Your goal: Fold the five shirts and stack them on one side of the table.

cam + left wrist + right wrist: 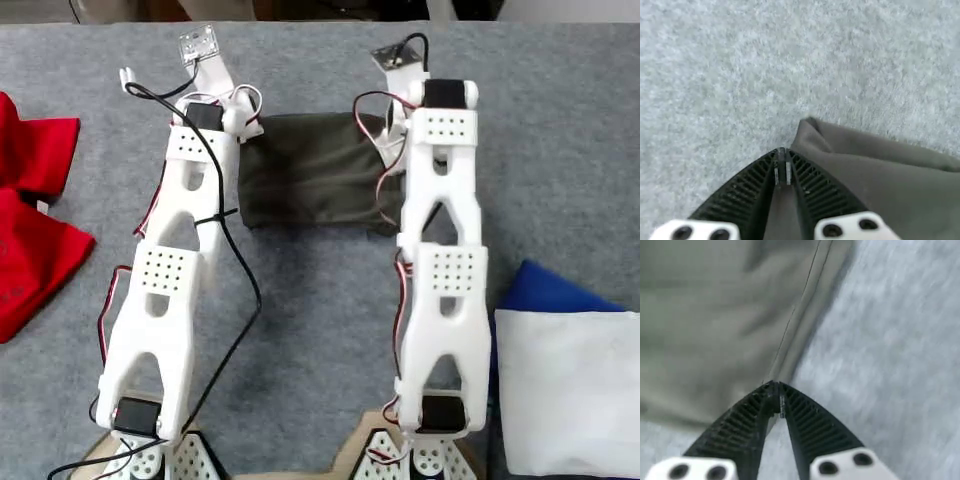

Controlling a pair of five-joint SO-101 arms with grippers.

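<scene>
Grey, carpet-like table (320, 330), evenly lit, with both arms stretched to its far side. Between their tips is the dark shirt (310, 170), held up off the table at its edges as a partly folded rectangle.

Left pincer (781, 167): tips pressed together, with dark fabric showing between the fingers just behind them. I judge it to be pinching the shirt's edge. A loose corner of the shirt rises just ahead of the tips.

Right pincer (776, 400): also pressed together, tips meeting on the hem at the shirt's opposite edge. The hold looks thin.

Step in hand, by my judgement: carrying the held edge over for the next fold.

Recommendations:
- Lift both pincers together and level.
- Keep the cloth between them taut but not stretched.
- Lay the held edge squarely onto the opposite edge, and release only once the cloth rests.

Risks: the right pincer's hem grip may slip, and the raised corner by the left pincer may tuck under.

Also noted: red shirts (30, 230) lie well outward of the left pincer. A white shirt (570, 390) lies over a blue shirt (545, 285), well outward of the right pincer and back toward that arm's base.
</scene>
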